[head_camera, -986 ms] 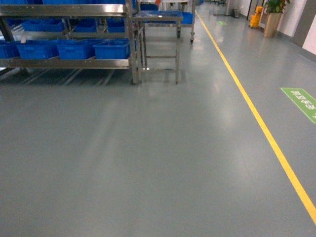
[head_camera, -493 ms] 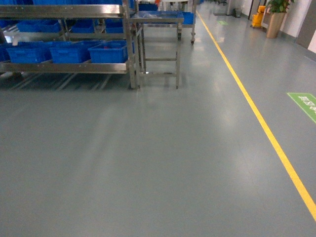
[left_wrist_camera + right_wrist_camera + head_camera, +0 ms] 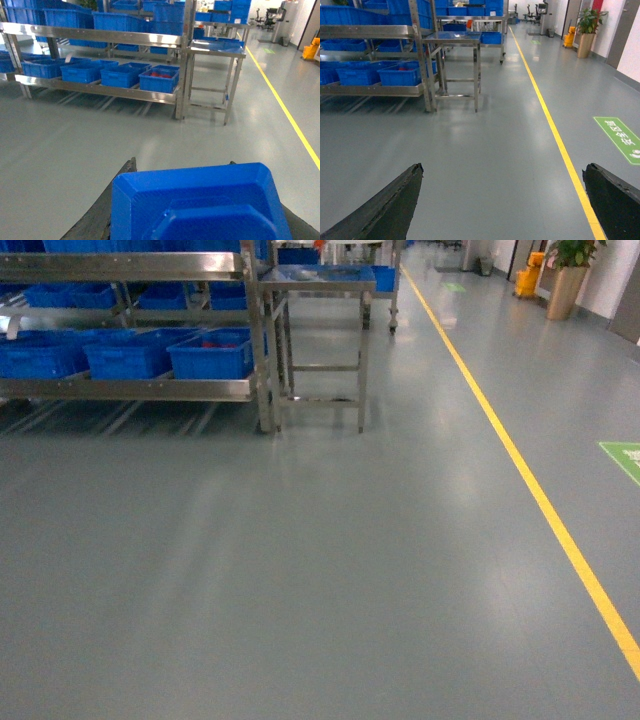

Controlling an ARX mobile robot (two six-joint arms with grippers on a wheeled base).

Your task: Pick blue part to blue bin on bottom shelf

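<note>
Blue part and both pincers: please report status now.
Left pincer shut on blue part. Right pincer open, empty. Bottom shelf ahead left, bare floor between, nothing in way.

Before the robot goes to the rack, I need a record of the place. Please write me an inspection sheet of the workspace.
Surface: grey floor, bare and shiny where visible.
Job's things: blue part held in left pincer; blue bins stand on bottom shelf, the end one holding something red.
Clutter: nothing seen on the floor.
Grippers: left pincer shut on blue part; right pincer open, empty.
Cables: nothing seen.
Surroundings: steel table beside the rack, yellow floor line, green floor sign, potted plant.
</note>
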